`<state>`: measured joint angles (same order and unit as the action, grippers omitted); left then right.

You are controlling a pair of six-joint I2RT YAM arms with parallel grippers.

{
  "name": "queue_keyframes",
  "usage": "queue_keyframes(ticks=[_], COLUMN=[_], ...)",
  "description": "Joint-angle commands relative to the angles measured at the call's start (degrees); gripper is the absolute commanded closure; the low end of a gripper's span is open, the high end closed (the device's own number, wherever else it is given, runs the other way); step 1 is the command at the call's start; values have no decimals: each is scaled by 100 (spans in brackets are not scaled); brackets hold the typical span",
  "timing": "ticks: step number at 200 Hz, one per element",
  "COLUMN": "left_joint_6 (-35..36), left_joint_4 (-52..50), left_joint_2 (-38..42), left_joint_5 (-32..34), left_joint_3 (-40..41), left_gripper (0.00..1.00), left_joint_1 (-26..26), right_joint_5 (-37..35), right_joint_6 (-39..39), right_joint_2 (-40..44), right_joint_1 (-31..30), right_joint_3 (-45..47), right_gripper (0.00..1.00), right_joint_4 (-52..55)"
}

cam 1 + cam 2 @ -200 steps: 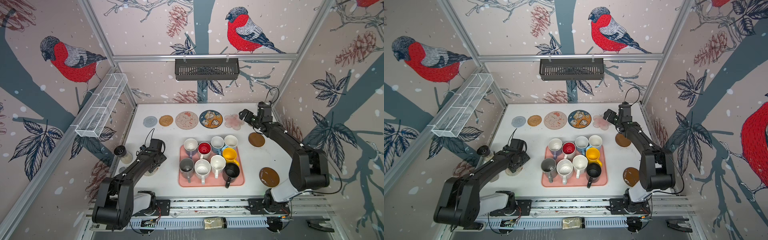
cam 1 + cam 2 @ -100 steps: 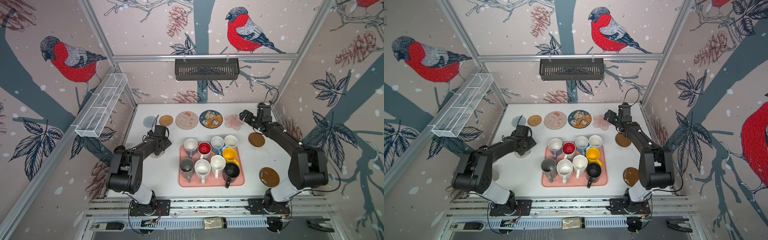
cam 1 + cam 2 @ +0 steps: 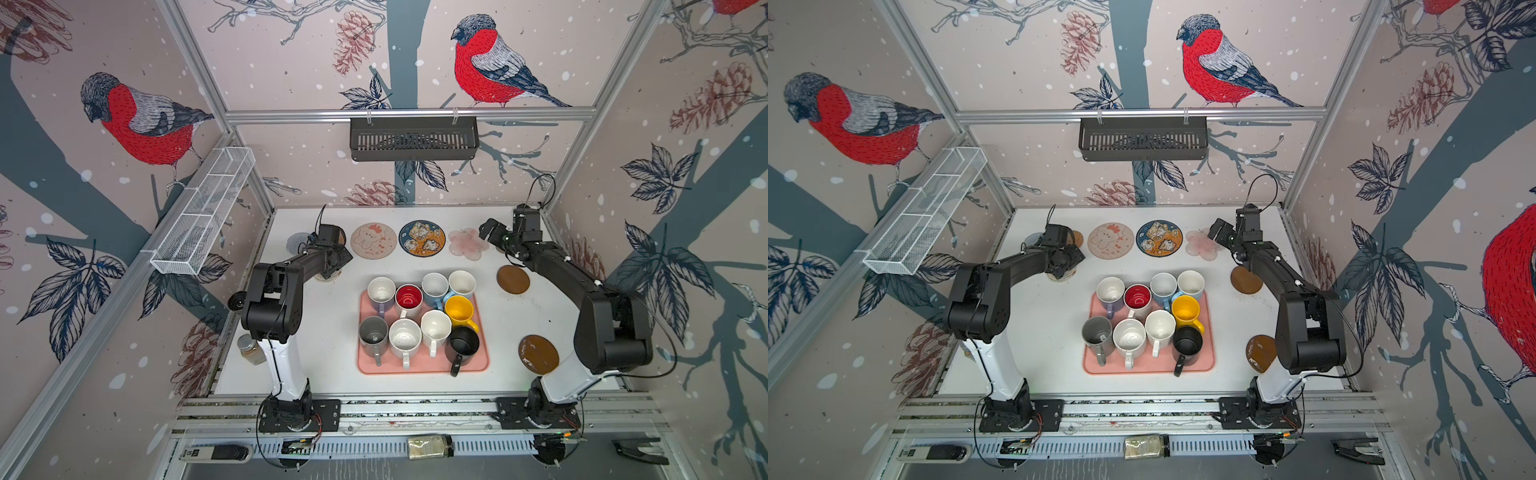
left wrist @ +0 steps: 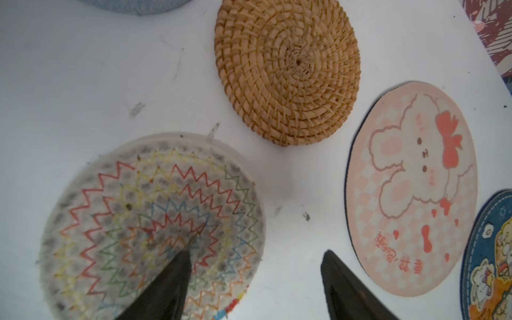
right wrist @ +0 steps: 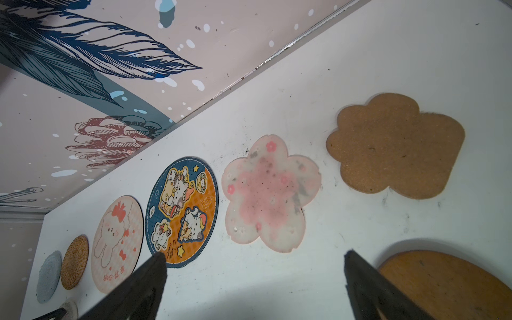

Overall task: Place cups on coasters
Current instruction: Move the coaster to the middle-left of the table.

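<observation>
Pink tray [image 3: 430, 365] sits mid-table; we place everything by it. Nine mugs [image 3: 435, 328] stand crowded on it, the light blue ones partly hidden by neighbours.

Beyond the tray's far edge runs a row of bare coasters: grey round [image 3: 296, 242], straw round [image 4: 286, 72], beige cartoon round [image 4: 412, 188], blue cartoon round [image 5: 182, 212], pink flower [image 5: 270, 192] and tan cloud [image 5: 396, 145]. In both top views the left arm [image 3: 291, 266] covers part of the grey and straw ones, and the right arm [image 3: 557, 270] hides the cloud. Two brown discs [image 3: 513, 279] lie off the tray's right side.

Off the tray's far left corner, the left gripper [image 4: 256, 255] stands open and empty, one finger over the cream zigzag round [image 4: 152, 221]; we cannot tell whether it touches. Off the far right corner, the right gripper [image 5: 255, 255] gapes wide, holding nothing.
</observation>
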<state>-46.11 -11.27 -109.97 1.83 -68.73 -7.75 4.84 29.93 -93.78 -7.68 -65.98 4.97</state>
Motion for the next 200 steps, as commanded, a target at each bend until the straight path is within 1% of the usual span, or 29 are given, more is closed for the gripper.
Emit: queue_keyframes(ticks=[1,44,66,97,125,138,155,167,183,190,200], left_joint_6=[3,23,57,315,669,845,986,966,891,896,961], left_joint_4=[-356,-332,-354,-612,-851,-925,-873,-687,-279,-107,53], left_joint_2=[-6,408,554,952,1307,1476,1741,1929,2187,2285,2371], left_joint_5=[-331,-257,-233,-117,-180,-206,-238,-346,-479,-442,-278], left_joint_3=[17,437,475,120,-292,-394,-324,-77,428,627,809], left_gripper=[25,25,24,20,15,14,14,15,19,21,23], left_joint_1=[-16,-16,-16,-16,-16,-16,-15,-24,-95,-177,-337], right_joint_5=[-51,-34,-43,-117,-358,-483,-514,-411,-447,-449,-449], right_joint_6=[-41,-40,-38,-86,-56,-56,-49,-77,-166,-195,-202], right_joint_2=[-59,-2,69,207,360,411,527,640,858,998,1226], right_joint_1=[-1,2,-10,-60,-267,-368,-310,-191,-65,-12,57], right_joint_3=[-73,-73,-65,-125,-117,-126,-83,7,153,266,463], right_gripper=[1,1,1,0,1,3,6,9,14,18,29], right_joint_4=[6,17,41,222,384,550,780,939,1238,1343,1454])
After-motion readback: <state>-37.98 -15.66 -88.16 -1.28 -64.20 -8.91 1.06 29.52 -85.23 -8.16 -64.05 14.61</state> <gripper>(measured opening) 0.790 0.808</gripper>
